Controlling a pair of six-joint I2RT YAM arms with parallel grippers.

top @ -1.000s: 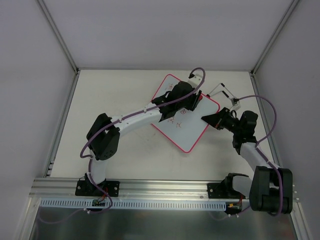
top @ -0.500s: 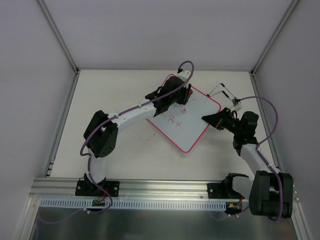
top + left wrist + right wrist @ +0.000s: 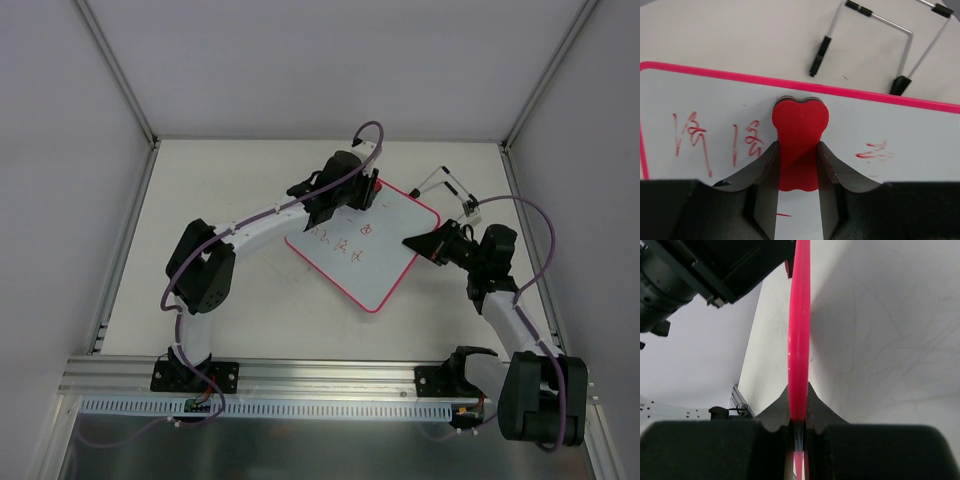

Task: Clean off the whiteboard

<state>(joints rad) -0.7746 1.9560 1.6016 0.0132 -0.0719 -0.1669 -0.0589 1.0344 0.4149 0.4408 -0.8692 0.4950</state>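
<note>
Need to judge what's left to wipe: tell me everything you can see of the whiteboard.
The whiteboard is a flat white square with rounded corners and a thin pink frame, held cornerwise above the table. Red handwriting shows left of its centre. The right gripper is shut on its right edge; the left gripper presses a red eraser on it near the far edge.

We find bare beige tabletop point(image 3: 290, 320) left of and in front of the pink-framed white square board point(image 3: 375, 270). The white left arm point(image 3: 262, 222) bridges that left side. Beyond the board's far edge, a thin metal wire stand with black tips point(image 3: 887, 22) narrows the gap, and white panel walls point(image 3: 60, 200) close three sides.
</note>
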